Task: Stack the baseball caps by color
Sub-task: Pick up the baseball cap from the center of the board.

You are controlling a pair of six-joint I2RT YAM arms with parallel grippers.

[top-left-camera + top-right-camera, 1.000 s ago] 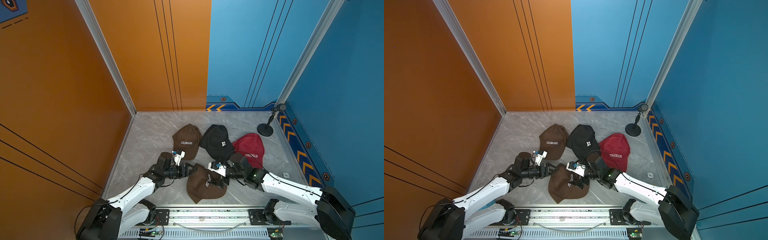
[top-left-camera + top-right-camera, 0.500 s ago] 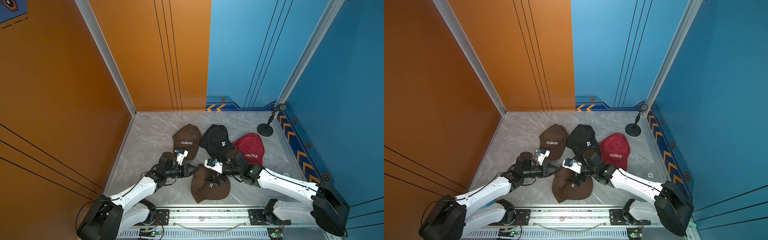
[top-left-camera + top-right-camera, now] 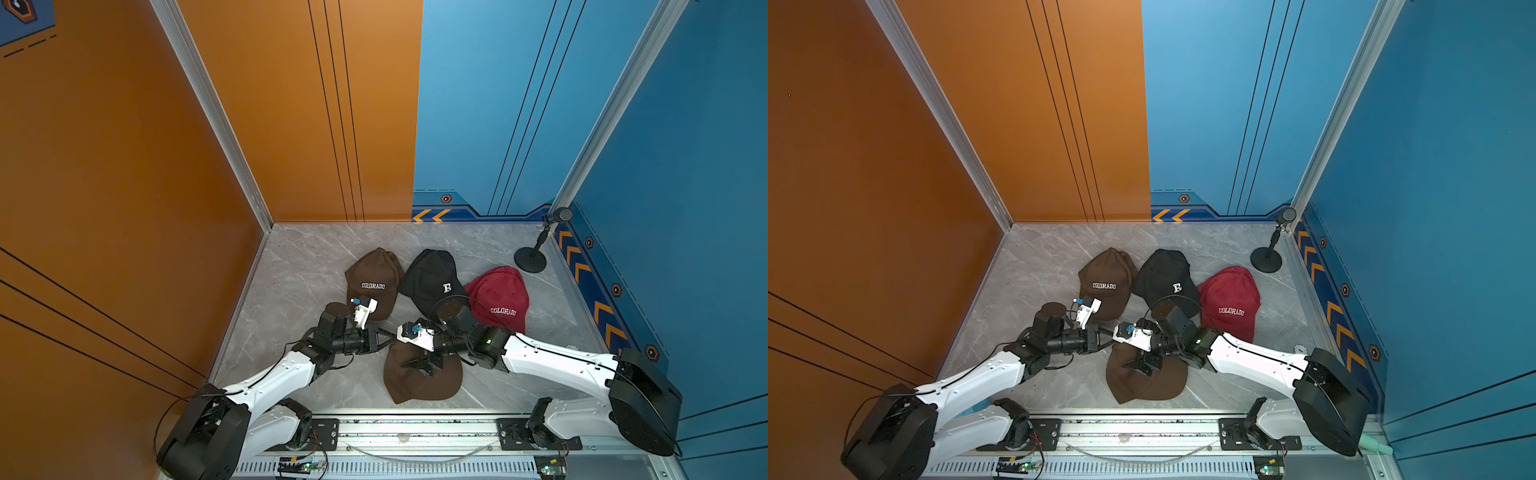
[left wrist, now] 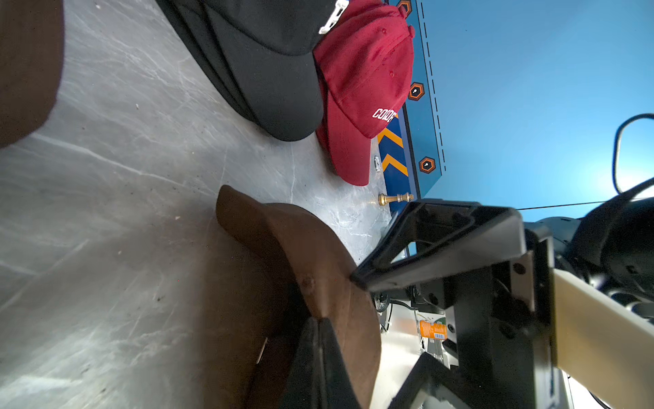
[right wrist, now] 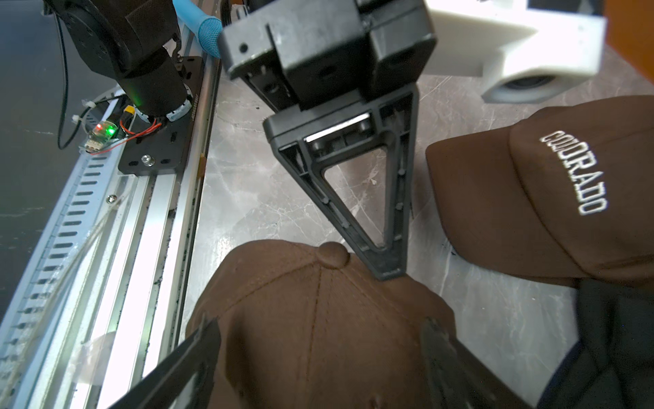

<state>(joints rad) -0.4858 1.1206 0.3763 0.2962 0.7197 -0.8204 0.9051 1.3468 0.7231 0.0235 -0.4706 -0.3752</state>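
A loose dark brown cap (image 3: 424, 382) (image 3: 1142, 386) lies near the front rail, brim toward the right. My left gripper (image 3: 388, 336) (image 4: 318, 320) is shut, pinching the fabric at the cap's crown beside its top button (image 5: 332, 255). My right gripper (image 3: 419, 365) (image 5: 318, 354) hangs open over the same cap (image 5: 318, 318), one finger on each side of the crown. Behind lie a brown COLORADO cap (image 3: 374, 274) (image 5: 531, 198), a black cap (image 3: 430, 270) (image 4: 262, 53) with a white letter, and a red COLORADO cap (image 3: 498, 291) (image 4: 364, 70).
A black microphone stand (image 3: 530, 262) stands in the back right corner. The metal rail (image 3: 415, 428) carrying both arm bases runs along the front edge. Orange and blue walls close in the marble floor (image 3: 299, 266). A small brass piece (image 4: 394, 198) lies by the right wall.
My left gripper has closed from open onto the loose brown cap's crown. My right gripper has slid left across that cap.
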